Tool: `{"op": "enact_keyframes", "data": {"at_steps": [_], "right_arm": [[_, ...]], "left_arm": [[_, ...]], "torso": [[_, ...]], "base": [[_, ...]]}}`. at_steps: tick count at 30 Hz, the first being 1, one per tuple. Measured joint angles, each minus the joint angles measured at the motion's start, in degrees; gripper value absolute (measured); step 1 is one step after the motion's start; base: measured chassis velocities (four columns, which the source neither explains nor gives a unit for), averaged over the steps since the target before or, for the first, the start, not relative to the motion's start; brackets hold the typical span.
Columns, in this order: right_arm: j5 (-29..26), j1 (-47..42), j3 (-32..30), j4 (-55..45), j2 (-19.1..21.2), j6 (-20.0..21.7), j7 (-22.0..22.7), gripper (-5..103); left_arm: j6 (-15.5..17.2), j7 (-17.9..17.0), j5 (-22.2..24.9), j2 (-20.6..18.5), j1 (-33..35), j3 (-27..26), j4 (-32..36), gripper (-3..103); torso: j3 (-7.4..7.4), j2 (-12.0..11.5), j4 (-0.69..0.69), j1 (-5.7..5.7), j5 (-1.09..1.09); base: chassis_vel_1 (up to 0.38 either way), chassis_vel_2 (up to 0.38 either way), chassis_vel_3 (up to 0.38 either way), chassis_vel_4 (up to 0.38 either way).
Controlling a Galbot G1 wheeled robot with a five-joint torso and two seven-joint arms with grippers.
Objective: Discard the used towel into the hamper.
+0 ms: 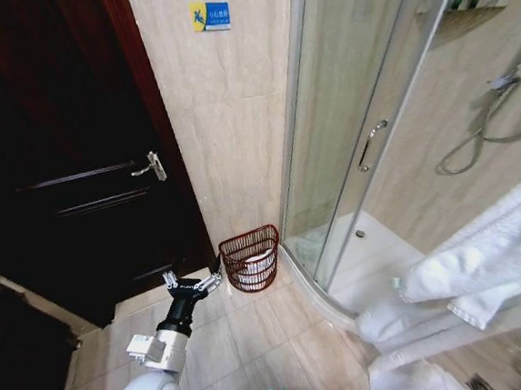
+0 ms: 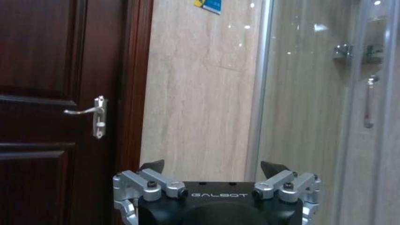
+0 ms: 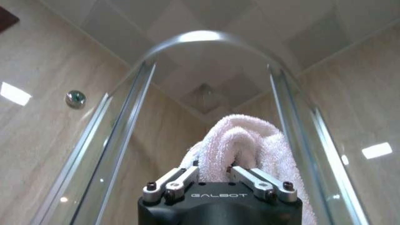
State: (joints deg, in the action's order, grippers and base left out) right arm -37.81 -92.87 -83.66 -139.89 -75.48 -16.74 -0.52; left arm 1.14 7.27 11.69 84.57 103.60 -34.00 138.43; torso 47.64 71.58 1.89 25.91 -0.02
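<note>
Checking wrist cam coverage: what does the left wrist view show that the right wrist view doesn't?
Left wrist alone: the dark wooden door with its lever handle, a blue wall sign, and the left end effector open and empty. Right wrist alone: the ceiling and the right end effector shut on the white towel. Both: the glass shower enclosure and beige tiled walls.
</note>
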Motion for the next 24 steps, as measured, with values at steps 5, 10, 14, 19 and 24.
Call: {"op": "enact_keyframes", "data": {"at_steps": [5,10,14,19,24], "right_arm": [[0.81,0.2,-0.01,0.42,0.05,-0.29,-0.3,10],[1.09,0.27,0.02,0.88,0.11,-0.92,-1.44,10],[1.15,0.4,0.11,1.07,0.14,-1.06,-1.85,10],[1.16,0.65,0.33,1.28,0.19,-1.08,-2.1,10],[1.15,1.02,0.5,1.34,0.51,-1.08,-2.14,10]], "left_arm": [[0.0,0.0,0.0,0.0,0.03,0.0,0.0,100],[0.0,0.0,0.0,0.0,0.01,0.0,0.0,100],[0.0,0.0,0.0,0.0,0.0,0.0,0.0,100],[0.0,0.0,0.0,0.0,-0.01,0.0,0.0,100],[0.0,0.0,0.0,0.0,0.0,0.0,0.0,100]], "torso": [[-0.03,0.04,0.0,-0.06,0.0],[-0.01,0.03,-0.01,-0.03,0.03],[0.01,0.0,0.01,0.04,0.01],[0.02,-0.02,0.01,0.06,0.02],[0.0,0.0,0.0,-0.02,0.01]], "base": [[0.187,-0.175,-0.219,0.202],[0.029,-0.019,-0.075,0.051],[-0.071,0.062,0.046,-0.059],[-0.033,0.033,0.047,-0.032],[0.049,0.017,0.015,0.041]]}}
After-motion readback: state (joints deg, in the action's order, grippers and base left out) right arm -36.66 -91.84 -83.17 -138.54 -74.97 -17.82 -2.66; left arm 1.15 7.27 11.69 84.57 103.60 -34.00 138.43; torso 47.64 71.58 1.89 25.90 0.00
